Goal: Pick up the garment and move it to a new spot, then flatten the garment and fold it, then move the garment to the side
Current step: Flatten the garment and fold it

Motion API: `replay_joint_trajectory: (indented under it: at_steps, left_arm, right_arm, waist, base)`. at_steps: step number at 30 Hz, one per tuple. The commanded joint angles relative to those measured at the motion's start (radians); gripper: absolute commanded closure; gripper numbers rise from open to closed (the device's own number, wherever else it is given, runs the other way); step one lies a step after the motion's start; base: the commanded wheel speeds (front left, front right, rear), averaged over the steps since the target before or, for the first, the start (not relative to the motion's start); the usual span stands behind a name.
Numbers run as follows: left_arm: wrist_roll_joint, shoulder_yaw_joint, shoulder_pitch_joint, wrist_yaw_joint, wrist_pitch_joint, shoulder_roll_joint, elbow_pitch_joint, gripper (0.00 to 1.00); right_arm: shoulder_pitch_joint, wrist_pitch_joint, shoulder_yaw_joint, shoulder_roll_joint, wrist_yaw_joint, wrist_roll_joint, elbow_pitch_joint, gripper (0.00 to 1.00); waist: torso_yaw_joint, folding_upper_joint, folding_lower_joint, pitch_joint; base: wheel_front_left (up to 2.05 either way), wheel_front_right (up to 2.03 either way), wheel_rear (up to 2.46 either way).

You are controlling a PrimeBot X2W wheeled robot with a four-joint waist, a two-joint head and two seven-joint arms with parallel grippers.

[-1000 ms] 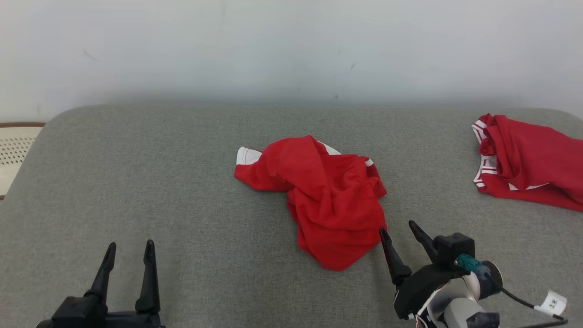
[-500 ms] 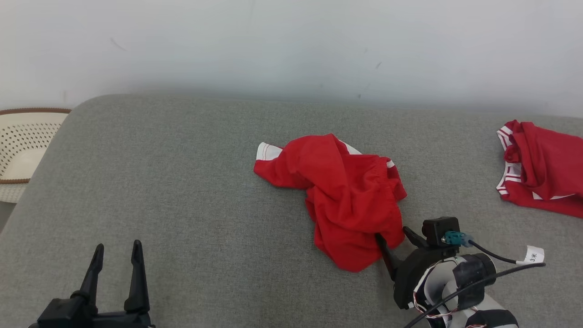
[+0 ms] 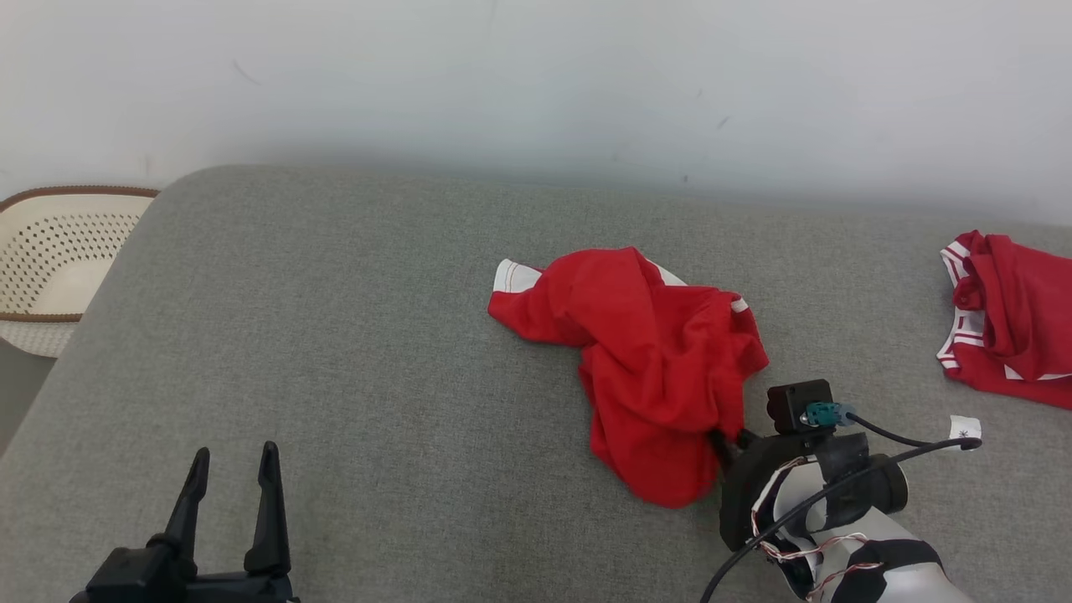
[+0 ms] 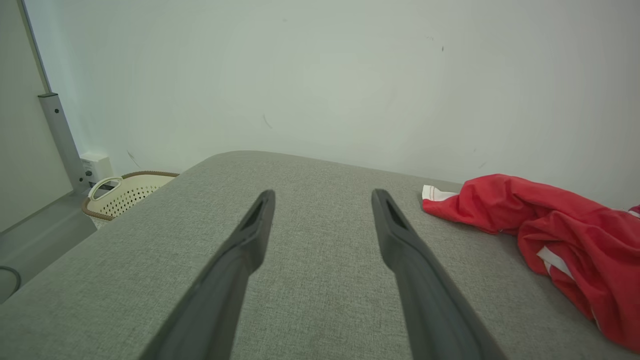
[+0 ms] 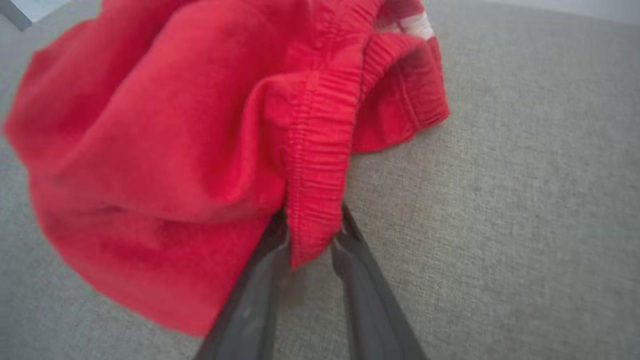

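Currently holds the garment (image 3: 662,368) in the right gripper (image 3: 729,437): fingers closed on the elastic waistband (image 5: 320,150), with cloth pinched between them at the near right edge of the heap. Lies crumpled right of centre on the grey cushion (image 3: 335,352), with one white-trimmed hem pointing far left.

Handling, by judgement:
- Treat as light, soft and limp, with no stiffness to rely on.
- Expect hanging, dragging cloth on any lift.
- Prefer the waistband as the hold point: gathered elastic, thicker and less slippery than the single-layer cloth.
- Confirm a pinch across the full band, not only its edge. Risks slipping out under a quick lift if shallow.

Left gripper (image 3: 234,469): parked at the near left, fingers spread apart, holding nothing, well apart from the garment. Reserve for a second hold along the waistband during flattening.

Surroundings:
- Note a second red garment (image 3: 1005,335) at the far right of the cushion, well apart from the held one. Avoid carrying toward the right, to prevent mixing the two.
- Note a pale perforated basket (image 3: 50,260) beyond the left end of the cushion.
- Find no obstruction across the left and middle of the cushion; choose the new spot there.
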State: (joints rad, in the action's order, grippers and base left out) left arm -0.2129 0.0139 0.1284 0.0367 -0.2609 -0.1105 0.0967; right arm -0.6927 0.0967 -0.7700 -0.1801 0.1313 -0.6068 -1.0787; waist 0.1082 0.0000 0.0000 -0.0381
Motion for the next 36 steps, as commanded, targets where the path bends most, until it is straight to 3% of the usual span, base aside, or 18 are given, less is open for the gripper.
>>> replay_joint_trajectory:
  at_steps: [1, 8, 18, 28, 36]
  left_arm:
    - [0.004, -0.006, 0.001, -0.004, -0.006, 0.005, 0.0, 0.0]
    - [0.014, -0.038, -0.021, -0.018, -0.006, 0.016, 0.007, 0.0]
    - [0.034, -0.058, -0.032, -0.036, -0.006, 0.031, 0.016, 0.0]
    - [0.052, -0.061, -0.031, -0.05, -0.006, 0.039, 0.022, 0.0]
    - [0.055, -0.072, -0.045, -0.05, -0.006, 0.044, 0.019, 0.0]
  right_arm:
    - [-0.004, 0.019, -0.015, -0.002, -0.001, -0.01, 0.007, 1.0]
    - [-0.054, 0.122, -0.079, -0.015, -0.001, -0.076, 0.1, 1.0]
    - [-0.214, 0.16, -0.162, 0.018, -0.001, -0.161, 0.3, 1.0]
    - [-0.361, 0.168, -0.127, 0.018, -0.001, -0.202, 0.328, 1.0]
    - [-0.31, 0.169, -0.123, 0.008, -0.001, -0.229, 0.314, 1.0]
  waist:
    - [-0.001, 0.0, 0.0, 0.002]
    - [-0.022, 0.0, 0.0, 0.02]
    - [-0.028, 0.0, 0.0, 0.045]
    - [-0.01, 0.0, 0.0, 0.057]
    - [-0.018, 0.0, 0.0, 0.055]
  base:
    - [0.0, 0.0, 0.0]
    - [0.0, 0.0, 0.0]
    - [0.0, 0.0, 0.0]
    - [0.0, 0.0, 0.0]
    - [0.0, 0.0, 0.0]
